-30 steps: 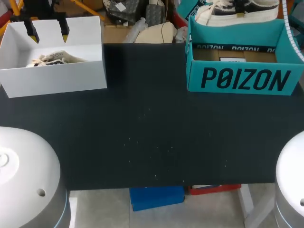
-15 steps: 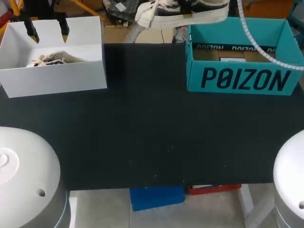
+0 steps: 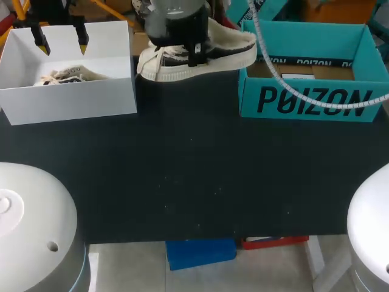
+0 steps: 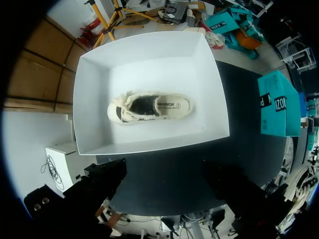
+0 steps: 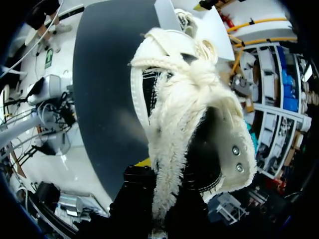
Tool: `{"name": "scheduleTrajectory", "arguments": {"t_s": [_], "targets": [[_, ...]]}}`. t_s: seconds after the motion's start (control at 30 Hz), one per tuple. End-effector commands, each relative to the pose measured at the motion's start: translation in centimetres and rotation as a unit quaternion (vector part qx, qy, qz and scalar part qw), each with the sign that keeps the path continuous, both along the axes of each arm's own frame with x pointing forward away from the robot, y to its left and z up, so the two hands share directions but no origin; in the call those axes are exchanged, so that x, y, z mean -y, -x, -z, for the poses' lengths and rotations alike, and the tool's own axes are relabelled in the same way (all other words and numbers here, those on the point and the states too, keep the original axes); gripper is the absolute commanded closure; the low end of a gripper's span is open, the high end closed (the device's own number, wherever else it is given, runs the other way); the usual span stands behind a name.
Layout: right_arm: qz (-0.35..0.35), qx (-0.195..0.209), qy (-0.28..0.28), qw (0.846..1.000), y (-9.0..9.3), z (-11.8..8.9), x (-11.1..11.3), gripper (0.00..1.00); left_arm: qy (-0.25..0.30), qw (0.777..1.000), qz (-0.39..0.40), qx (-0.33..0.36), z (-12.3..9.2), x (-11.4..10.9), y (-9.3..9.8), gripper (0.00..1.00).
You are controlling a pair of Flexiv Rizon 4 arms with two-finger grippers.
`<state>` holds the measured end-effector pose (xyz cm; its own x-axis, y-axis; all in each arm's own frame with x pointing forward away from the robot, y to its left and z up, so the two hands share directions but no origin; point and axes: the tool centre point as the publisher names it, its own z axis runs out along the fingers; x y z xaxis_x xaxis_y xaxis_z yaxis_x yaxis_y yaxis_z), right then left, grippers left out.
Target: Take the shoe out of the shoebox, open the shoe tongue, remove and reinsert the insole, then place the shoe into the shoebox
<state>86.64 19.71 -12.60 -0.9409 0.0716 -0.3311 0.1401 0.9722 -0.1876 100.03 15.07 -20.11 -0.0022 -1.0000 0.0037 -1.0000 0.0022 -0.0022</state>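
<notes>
Inspection of the head view finds the right gripper (image 3: 193,56) in the upper middle of the frame, clenched on a black-and-cream fleece-lined shoe (image 3: 222,53) – one dark finger crosses the shoe's near side. The shoe hangs over the far edge of the black table (image 3: 194,164), toe with cream laces toward the left, heel overlapping the left wall of the open teal cardboard shoebox (image 3: 304,102) at upper right. The right wrist view confirms the grasp: the fleece collar and laces fill the space between and ahead of the fingers, and the table surface lies well beneath the sole. A white spiral-wrapped cable (image 3: 285,82) from the right arm drapes across the teal shoebox. At upper left, the left gripper (image 3: 61,42) hovers above an open white rectangular box (image 3: 73,104), its yellow-tipped fingers released and well apart. The left wrist view looks straight down into the white box – a second cream fleece-lined shoe (image 4: 149,107) lies flat on its floor, opening upward, ahead of the spread fingers and untouched.
</notes>
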Motion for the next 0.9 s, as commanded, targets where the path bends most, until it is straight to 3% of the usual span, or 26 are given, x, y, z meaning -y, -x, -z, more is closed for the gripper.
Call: {"name": "scheduleTrajectory", "arguments": {"t_s": [0.03,0.4,0.63,0.9], "targets": [[0.0,0.0,-0.001,1.0,0.1,-0.2,0.1,1.0,-0.001,1.0,0.0,-0.001,0.0,0.0,0.0,0.0],[0.0,-0.001,-0.002,1.0,0.0,0.1,-0.1,1.0,-0.001,1.0,0.0,-0.001,0.0,0.0,0.0,0.0],[-0.024,-0.009,-0.038,0.999,0.8,5.3,-2.8,1.0,-0.001,1.0,0.0,-0.001,0.0,0.0,0.0,0.0],[-0.057,-0.013,-0.069,0.996,2.4,11.5,-4.1,1.0,-0.001,1.0,0.0,-0.001,0.0,0.0,0.0,0.0]]}}
